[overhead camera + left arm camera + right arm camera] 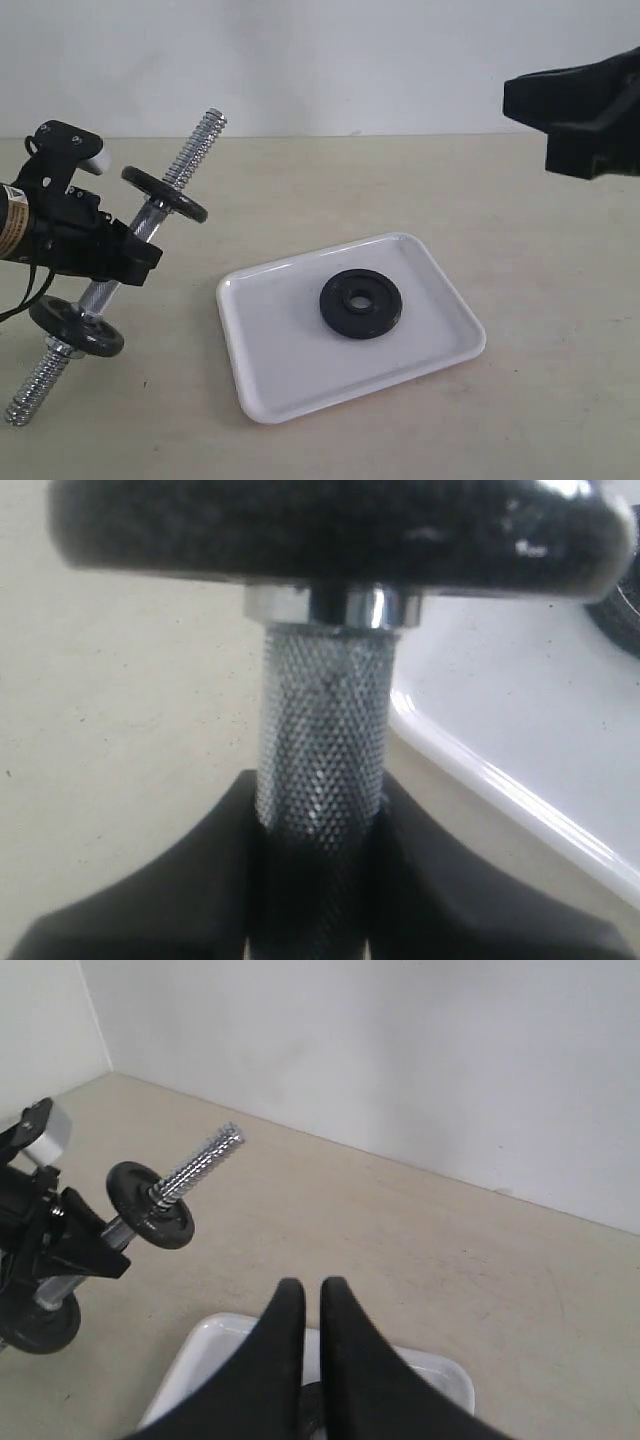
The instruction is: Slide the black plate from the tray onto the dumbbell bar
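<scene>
Small round matte-black weight plate (361,303) with centre hole: lies flat near the middle of the glossy white rectangular tray (290,388), which sits on the beige tabletop (520,250). Short chrome dumbbell bar (193,152), coarse threaded ends, two black discs (165,194): slanted, left of the tray and apart from it. Gripped by the left gripper (320,815), jaws clamped on the knurled middle between the discs. Also present: right gripper (312,1290), fingers pressed together, holding nothing, raised above the tray.

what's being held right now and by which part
The left gripper holds the short chrome dumbbell bar by its knurled middle section. The right gripper is shut and holds nothing.
</scene>
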Controlling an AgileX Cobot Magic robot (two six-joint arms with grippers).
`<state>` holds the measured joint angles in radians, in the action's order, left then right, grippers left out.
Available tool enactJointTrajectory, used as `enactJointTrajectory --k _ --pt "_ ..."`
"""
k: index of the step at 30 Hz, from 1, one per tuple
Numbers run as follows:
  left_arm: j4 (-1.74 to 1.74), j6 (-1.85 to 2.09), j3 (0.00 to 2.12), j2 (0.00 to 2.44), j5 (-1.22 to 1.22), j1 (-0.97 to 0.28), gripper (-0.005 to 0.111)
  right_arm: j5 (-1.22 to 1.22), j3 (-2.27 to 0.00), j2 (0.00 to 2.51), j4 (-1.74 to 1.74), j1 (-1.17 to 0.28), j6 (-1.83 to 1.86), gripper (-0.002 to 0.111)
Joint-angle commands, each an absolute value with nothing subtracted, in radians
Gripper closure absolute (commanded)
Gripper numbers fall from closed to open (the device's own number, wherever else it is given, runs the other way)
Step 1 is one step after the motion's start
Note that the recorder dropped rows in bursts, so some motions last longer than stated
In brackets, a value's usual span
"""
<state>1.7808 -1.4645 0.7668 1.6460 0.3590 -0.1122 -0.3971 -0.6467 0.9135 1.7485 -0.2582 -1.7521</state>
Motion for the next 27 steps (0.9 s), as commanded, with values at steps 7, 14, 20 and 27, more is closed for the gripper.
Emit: enactJointTrajectory --k 7,14,20,27 --pt "1.744 -1.463 0.801 1.583 0.401 -0.116 0.102 -0.276 -0.651 0.916 1.744 -0.260 -2.015 0.104" --pt "1.744 -1.463 0.801 1.583 0.401 -0.116 0.102 -0.266 -0.651 0.916 1.744 -0.260 -1.723 0.105" --pt "1.744 -1.463 0.801 1.583 0.401 -0.116 0.102 -0.212 -0.651 0.916 1.744 -0.260 -1.429 0.109" --pt "1.744 -1.463 0.801 1.583 0.401 -0.116 0.102 -0.047 -0.651 0.916 1.744 -0.260 -0.804 0.109"
